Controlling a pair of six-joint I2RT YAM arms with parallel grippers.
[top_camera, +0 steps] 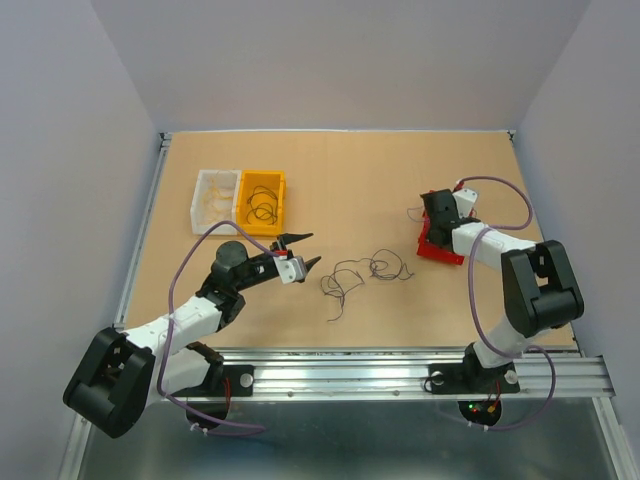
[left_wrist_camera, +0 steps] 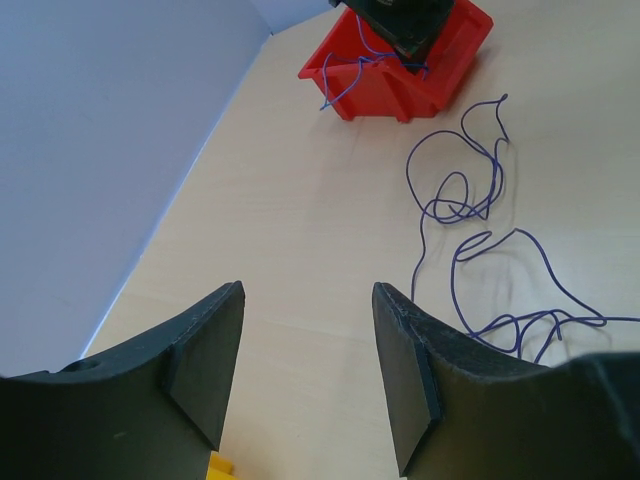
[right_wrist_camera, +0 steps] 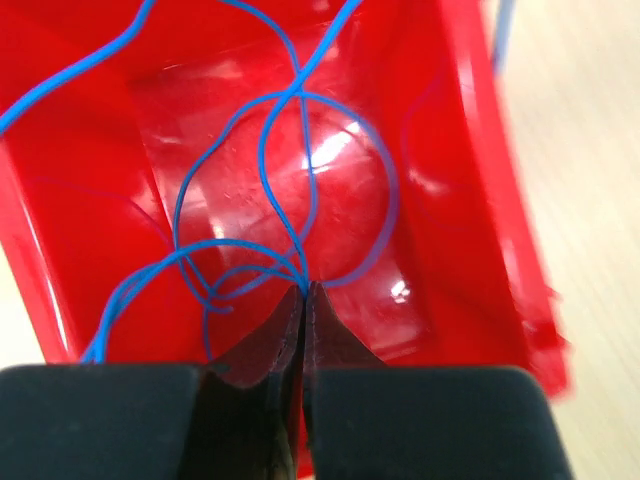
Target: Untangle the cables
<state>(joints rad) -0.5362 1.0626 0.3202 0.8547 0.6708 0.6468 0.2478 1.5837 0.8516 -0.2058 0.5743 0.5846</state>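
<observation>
Nearest the table's near edge, about midway between its left and right edges, lie the loose cables (top_camera: pixel 360 275) (left_wrist_camera: pixel 480 250). They are a thin, dark bunch of loops sprawled flat on the bare tabletop (top_camera: pixel 400 170), with one strand trailing toward the near edge. Nothing touches them.

Just to their left and slightly farther back hangs the left gripper (top_camera: pixel 310 249) (left_wrist_camera: pixel 308 370). Its jaws are spread wide with only bare wood between them, and it points toward the right edge. It stands near the bunch but apart from it.

Over toward the right edge, at about the same depth, sits the red bin (top_camera: pixel 435 250) (left_wrist_camera: pixel 380 85) (right_wrist_camera: pixel 480 150). The right gripper (top_camera: pixel 437 215) (right_wrist_camera: pixel 303 295) is lowered into it. Its wrist view shows the fingers pressed tight together, and strands of a blue cable (right_wrist_camera: pixel 270 150) meet right at the tips (they look pinched there). The rest of that cable loops over the bin's floor and up past its walls.

Farthest back, toward the far left corner, two small bins stand side by side and touch. The yellow bin (top_camera: pixel 283 200) holds coiled dark wires (top_camera: pixel 262 207). The clear bin (top_camera: pixel 198 200) on its left holds something pale tan, too small to make out.
</observation>
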